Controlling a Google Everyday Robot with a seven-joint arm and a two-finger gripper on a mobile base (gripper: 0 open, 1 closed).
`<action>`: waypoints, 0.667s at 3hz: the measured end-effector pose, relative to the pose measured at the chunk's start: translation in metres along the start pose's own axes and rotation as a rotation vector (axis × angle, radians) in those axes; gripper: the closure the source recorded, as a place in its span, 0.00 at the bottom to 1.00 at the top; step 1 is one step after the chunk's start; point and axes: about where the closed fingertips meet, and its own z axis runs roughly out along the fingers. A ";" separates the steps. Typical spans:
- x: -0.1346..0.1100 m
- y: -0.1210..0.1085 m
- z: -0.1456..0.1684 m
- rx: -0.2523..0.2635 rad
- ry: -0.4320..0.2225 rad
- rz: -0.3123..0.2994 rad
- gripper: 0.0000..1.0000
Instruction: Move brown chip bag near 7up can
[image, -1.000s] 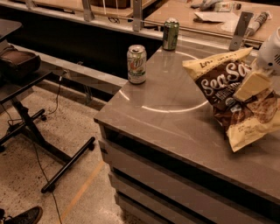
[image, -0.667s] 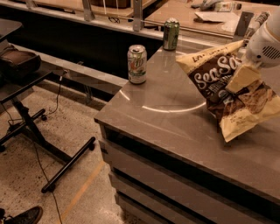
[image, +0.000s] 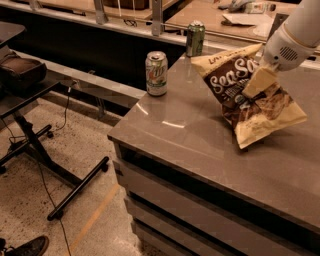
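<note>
The brown chip bag (image: 246, 97), dark brown with cream-yellow ends and white "Sea Salt" lettering, hangs tilted above the grey counter (image: 200, 135) at the right. My gripper (image: 260, 82) comes down from the upper right on a white arm and is shut on the bag's top edge, holding it off the surface. The 7up can (image: 156, 73), silver-white with a green logo, stands upright at the counter's left edge, well to the left of the bag.
A dark green can (image: 195, 38) stands upright at the counter's back edge behind the bag. The counter's left and front edges drop to the floor, where a black stand (image: 45, 150) with cables sits. Papers lie on a far table (image: 245, 17).
The gripper has carried the chip bag left across the counter, toward the 7up can. The cans have not moved.
</note>
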 end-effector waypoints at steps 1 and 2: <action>-0.016 -0.006 0.012 -0.042 -0.016 0.052 1.00; -0.029 -0.012 0.018 -0.063 -0.014 0.118 1.00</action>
